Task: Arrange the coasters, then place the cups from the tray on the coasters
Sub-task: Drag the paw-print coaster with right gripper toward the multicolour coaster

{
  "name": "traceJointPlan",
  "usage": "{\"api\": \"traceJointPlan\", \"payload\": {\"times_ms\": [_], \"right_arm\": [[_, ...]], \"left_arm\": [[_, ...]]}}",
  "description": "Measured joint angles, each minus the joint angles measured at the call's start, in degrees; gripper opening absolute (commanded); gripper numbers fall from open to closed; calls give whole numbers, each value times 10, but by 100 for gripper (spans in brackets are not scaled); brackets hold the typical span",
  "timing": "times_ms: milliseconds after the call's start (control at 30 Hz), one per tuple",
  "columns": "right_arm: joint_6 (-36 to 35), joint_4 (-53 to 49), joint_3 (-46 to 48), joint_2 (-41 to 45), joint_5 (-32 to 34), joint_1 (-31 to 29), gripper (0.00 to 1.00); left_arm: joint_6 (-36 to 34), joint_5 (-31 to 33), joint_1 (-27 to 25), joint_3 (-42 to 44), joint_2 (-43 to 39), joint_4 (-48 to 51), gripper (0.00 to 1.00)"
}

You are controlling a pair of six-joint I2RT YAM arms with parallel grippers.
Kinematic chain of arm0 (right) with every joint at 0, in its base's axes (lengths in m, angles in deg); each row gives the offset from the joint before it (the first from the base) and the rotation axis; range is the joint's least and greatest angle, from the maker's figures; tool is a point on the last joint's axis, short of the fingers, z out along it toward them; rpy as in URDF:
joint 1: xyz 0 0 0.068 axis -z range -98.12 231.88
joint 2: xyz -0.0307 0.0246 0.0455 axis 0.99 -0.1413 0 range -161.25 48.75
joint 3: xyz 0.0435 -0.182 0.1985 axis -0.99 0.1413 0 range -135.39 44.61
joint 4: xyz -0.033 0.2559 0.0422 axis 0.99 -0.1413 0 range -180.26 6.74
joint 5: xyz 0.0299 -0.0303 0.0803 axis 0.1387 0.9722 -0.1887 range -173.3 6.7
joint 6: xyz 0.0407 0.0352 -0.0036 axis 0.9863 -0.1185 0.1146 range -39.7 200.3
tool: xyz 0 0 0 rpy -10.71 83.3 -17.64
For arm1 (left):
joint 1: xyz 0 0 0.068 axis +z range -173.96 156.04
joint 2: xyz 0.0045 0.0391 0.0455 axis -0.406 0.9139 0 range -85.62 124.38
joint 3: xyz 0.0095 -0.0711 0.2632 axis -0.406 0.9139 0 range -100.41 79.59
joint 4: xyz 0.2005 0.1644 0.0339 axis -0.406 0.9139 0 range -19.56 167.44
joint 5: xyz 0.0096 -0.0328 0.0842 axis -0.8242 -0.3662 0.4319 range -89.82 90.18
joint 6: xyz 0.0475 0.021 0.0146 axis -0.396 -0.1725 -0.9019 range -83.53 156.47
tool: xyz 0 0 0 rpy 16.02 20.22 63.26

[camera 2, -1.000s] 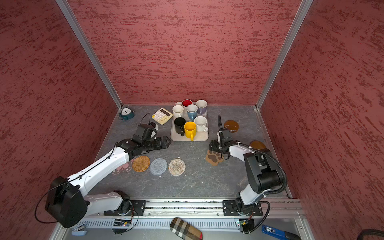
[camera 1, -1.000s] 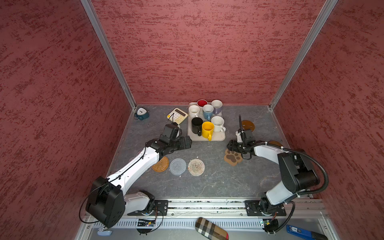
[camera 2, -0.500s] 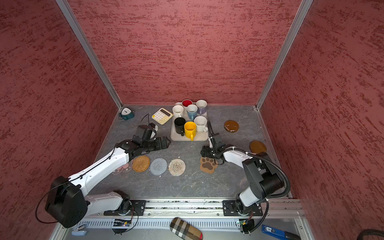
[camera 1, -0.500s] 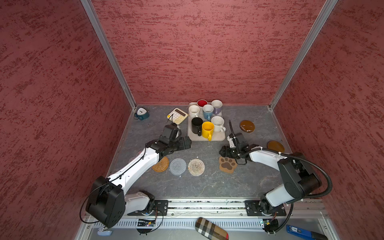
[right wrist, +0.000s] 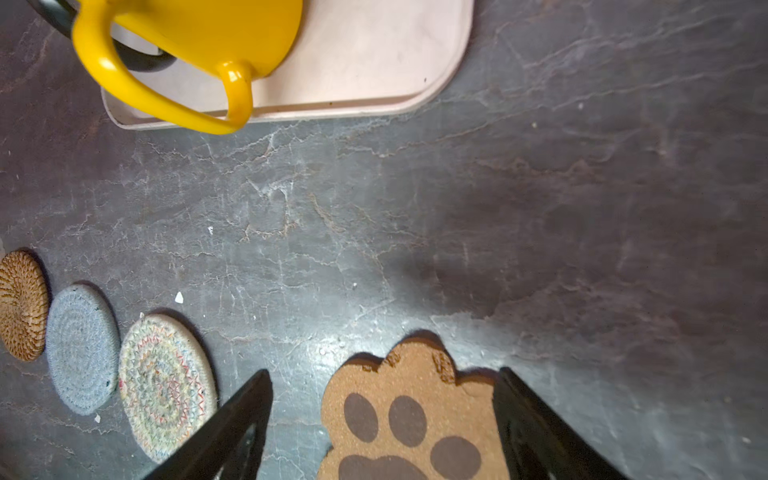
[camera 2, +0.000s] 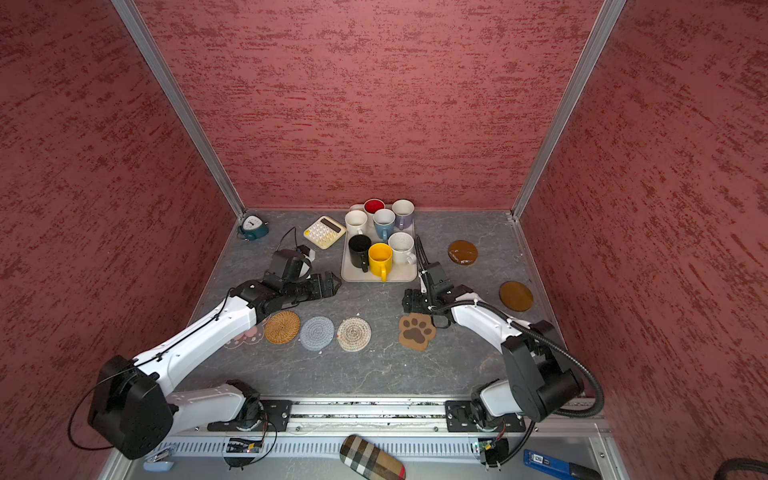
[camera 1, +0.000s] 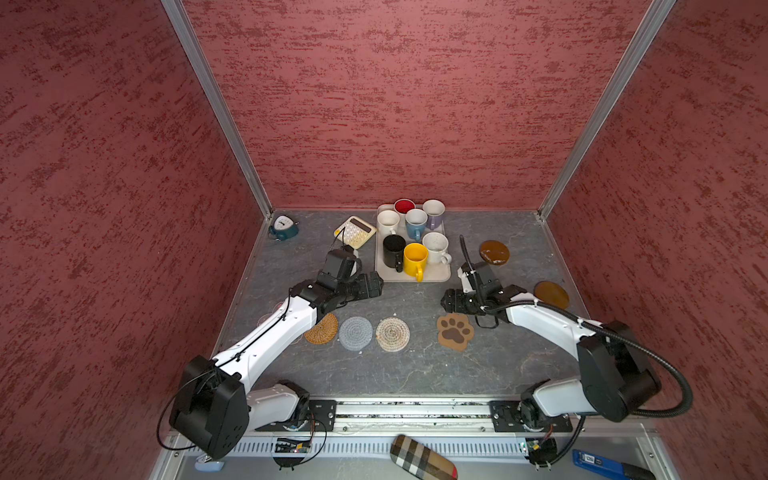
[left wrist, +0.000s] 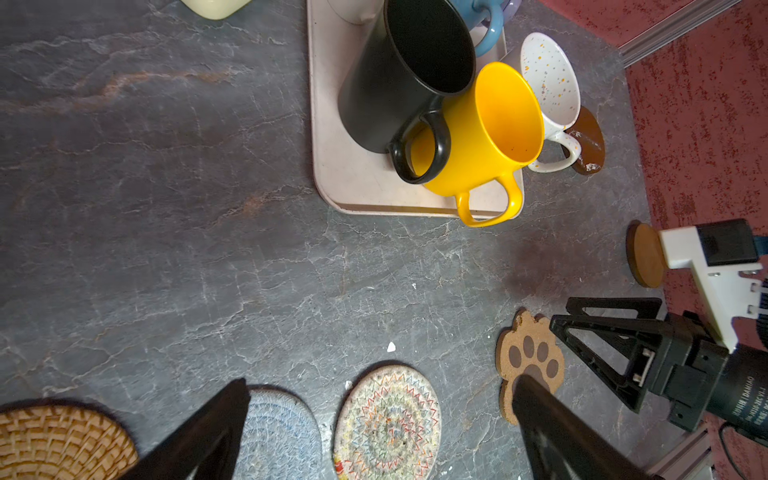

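White lettering on the black motor (left wrist: pixel 746 397) behind the right gripper (camera 1: pixel 446 301) seems to read "DAMIAO"; the line under it is too small to read. The table (camera 1: pixel 415 374) is dark grey, stone-look with pale veins, boxed in by rough red walls (camera 1: pixel 395 104). The tray (camera 1: pixel 436 277) sits at 12 o'clock with seven cups (camera 1: pixel 434 247) on it. Both grippers gape wide and hold nothing. The left gripper (camera 1: pixel 376 286) hangs off the tray's 7 o'clock corner. The right one is just beside the paw coaster (camera 1: pixel 455 331) at 5 o'clock. Three round coasters (camera 1: pixel 355 332) line up at 7 o'clock.
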Motion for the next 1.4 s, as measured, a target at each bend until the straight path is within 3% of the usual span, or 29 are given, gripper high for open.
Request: {"api": "traceJointPlan", "payload": {"times_ms": [700, 900, 1400], "right_arm": [[-2, -34, 89, 64, 24, 2, 85], [0, -26, 90, 57, 18, 2, 76], [0, -12, 92, 26, -2, -2, 76]], "left_arm": [[0, 7, 0, 5, 0, 0, 100], [0, 9, 0, 6, 0, 4, 100], [0, 9, 0, 6, 1, 4, 99]]}}
